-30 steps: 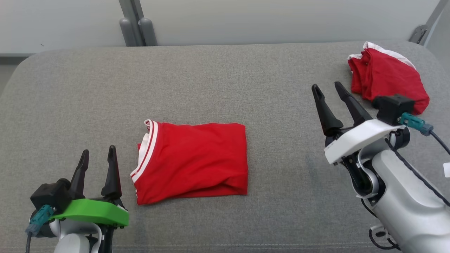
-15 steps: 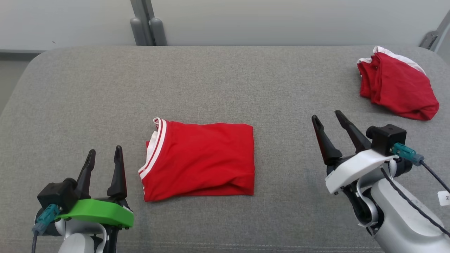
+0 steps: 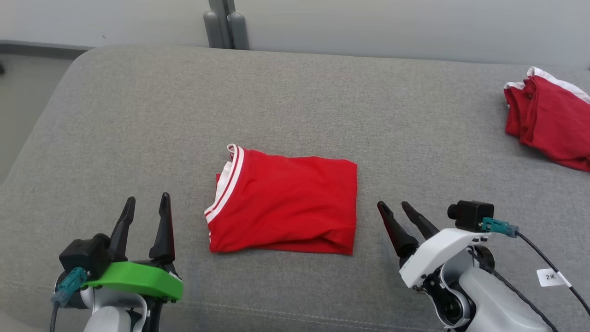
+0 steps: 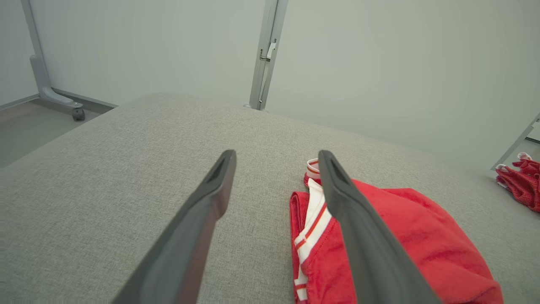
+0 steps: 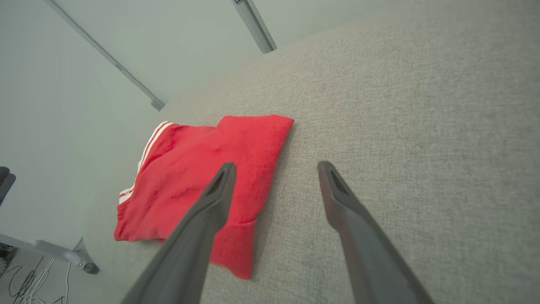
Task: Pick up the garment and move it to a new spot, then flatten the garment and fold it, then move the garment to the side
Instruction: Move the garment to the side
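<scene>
A small white tag [image 3: 550, 277] on the cable [image 3: 537, 251], lower right of the head view, reads "2米".

A wide grey fabric cushion [image 3: 295, 101] with rounded corners spreads across the head view, a stitched seam running along its 6 o'clock edge. Behind it at 12 o'clock stands a plain pale wall [image 3: 415, 23], with a grey metal post [image 3: 225, 25] at 11 o'clock. Grey floor [image 3: 18, 110] shows at 9 o'clock. In the left wrist view, a wheeled frame foot [image 4: 59, 101] sits at 10 o'clock. The light is soft and even.
</scene>
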{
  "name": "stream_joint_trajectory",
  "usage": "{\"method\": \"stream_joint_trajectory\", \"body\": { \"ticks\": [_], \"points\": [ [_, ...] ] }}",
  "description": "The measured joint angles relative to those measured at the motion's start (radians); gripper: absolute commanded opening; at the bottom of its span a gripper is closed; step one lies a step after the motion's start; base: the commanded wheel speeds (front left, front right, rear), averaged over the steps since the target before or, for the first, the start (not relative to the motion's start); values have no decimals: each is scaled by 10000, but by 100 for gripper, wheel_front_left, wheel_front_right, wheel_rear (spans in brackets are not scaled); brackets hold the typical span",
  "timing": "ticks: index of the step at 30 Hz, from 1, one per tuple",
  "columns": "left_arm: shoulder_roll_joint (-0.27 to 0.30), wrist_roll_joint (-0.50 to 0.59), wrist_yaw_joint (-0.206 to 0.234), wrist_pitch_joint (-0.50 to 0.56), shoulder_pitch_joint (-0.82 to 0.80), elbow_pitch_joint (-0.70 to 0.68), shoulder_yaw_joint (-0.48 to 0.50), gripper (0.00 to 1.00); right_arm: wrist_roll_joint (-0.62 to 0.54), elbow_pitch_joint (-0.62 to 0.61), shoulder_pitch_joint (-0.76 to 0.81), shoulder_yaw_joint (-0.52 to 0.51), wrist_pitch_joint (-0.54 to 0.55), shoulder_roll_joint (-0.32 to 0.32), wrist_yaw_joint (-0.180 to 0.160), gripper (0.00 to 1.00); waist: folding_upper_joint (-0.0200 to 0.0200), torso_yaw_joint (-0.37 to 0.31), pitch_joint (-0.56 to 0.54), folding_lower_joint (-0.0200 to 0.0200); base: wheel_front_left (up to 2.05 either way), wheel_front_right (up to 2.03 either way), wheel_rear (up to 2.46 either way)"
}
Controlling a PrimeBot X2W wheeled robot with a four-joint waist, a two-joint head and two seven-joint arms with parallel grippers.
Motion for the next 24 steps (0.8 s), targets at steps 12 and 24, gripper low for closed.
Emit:
{"method": "stream_joint_trajectory", "body": {
  "ticks": [12, 24],
  "points": [
    [-2, -44, 0, 0, -23, 36, -82, 100, 905, 1375, -1041, -128, 1137, 612, 481, 100, 0, 772, 375, 0, 0, 0, 0],
    [-6, -58, 0, 0, -79, 84, -29, 100, 1636, 2796, -1523, -359, 1950, 1118, 489, 100, 0, 1267, 626, 0, 0, 0, 0]
  ]
}}
